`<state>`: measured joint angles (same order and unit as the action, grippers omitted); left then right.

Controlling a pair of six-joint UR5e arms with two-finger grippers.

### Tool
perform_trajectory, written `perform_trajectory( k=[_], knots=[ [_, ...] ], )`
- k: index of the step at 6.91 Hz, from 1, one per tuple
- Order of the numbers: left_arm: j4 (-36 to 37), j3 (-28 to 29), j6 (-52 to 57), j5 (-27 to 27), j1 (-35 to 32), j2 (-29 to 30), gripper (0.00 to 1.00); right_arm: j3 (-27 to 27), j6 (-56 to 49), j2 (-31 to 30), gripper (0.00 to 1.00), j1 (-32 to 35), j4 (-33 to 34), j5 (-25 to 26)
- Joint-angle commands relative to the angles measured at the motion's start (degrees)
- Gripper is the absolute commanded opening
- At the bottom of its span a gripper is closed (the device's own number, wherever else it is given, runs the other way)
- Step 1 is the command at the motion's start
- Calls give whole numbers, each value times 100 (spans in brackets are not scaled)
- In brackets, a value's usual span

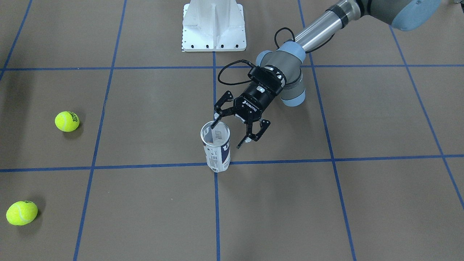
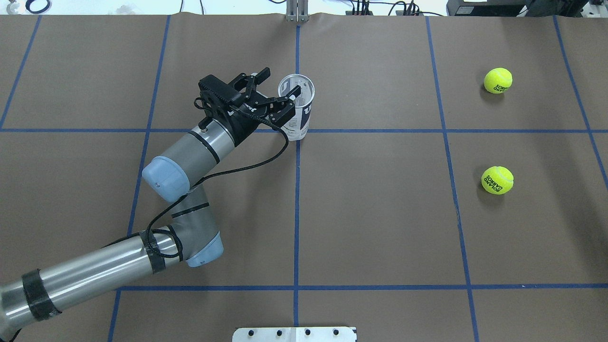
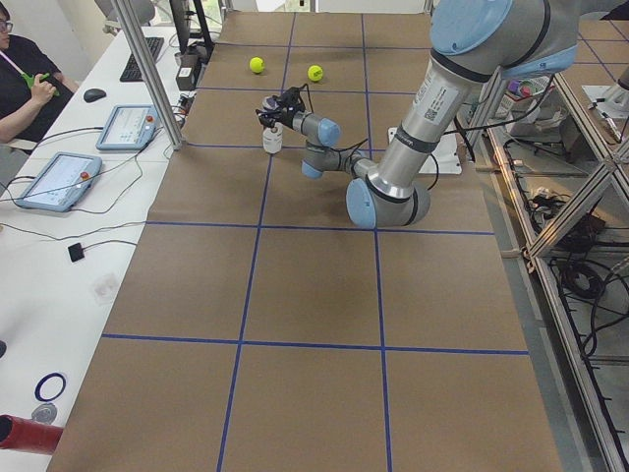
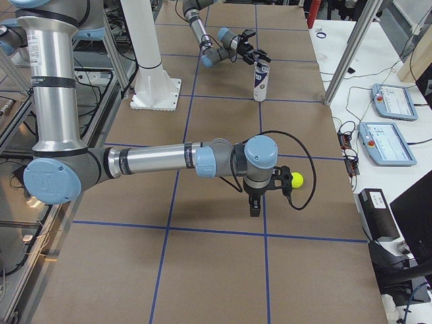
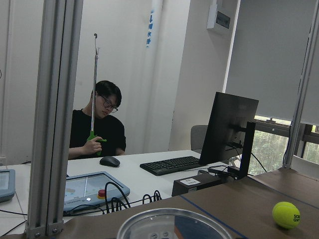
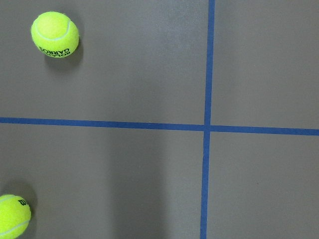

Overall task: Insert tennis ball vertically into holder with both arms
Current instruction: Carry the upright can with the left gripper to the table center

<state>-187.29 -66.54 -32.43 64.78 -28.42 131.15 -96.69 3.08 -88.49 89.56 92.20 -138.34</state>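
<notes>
Foreground in the exterior right view is filled by the right arm. Its right gripper [image 4: 255,208] is pointed down at the table [image 2: 380,213]. Whether those jaws are parted cannot be told from that view, and no fingers are shown by its own wrist camera.

Two tennis balls are seen at the right of the overhead view: the nearer ball [image 2: 497,180] at mid-right and the farther ball [image 2: 498,80] at upper right. Both are loose on the table and well apart from the holder [image 1: 217,156].

The holder is stood upright above the middle of the overhead view, with its long axis vertical and its open mouth turned up. Any ball must therefore be brought above the rim and lowered straight down. By this layout the right arm is judged nearer the balls and the left arm nearer the holder, so the fetching is likely to fall to the right arm.

The left gripper [image 1: 226,136] is held at the holder's rim with its jaws spread wide and nothing clamped. One finger is laid across the rim's edge, the other stands off to the side. The holder's upper part appears to lie between the tips, though contact with its wall cannot be settled.
</notes>
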Motion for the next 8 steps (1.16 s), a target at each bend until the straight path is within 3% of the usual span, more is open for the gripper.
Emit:
perform_trajectory(
  k=[1, 5, 7, 8],
  knots=[
    [-1, -8, 0, 0, 47, -20, 99, 10, 0, 7, 99, 0, 0, 0],
    [-27, -192, -26, 17, 39, 7, 99, 10, 0, 7, 99, 0, -9, 0],
    [16, -682, -9, 61, -31, -37, 99, -51, 0, -1, 99, 0, -9, -9],
    [208, -946, -9, 87, -110, -342, 99, -95, 9, 7, 99, 0, 0, -9]
  ],
)
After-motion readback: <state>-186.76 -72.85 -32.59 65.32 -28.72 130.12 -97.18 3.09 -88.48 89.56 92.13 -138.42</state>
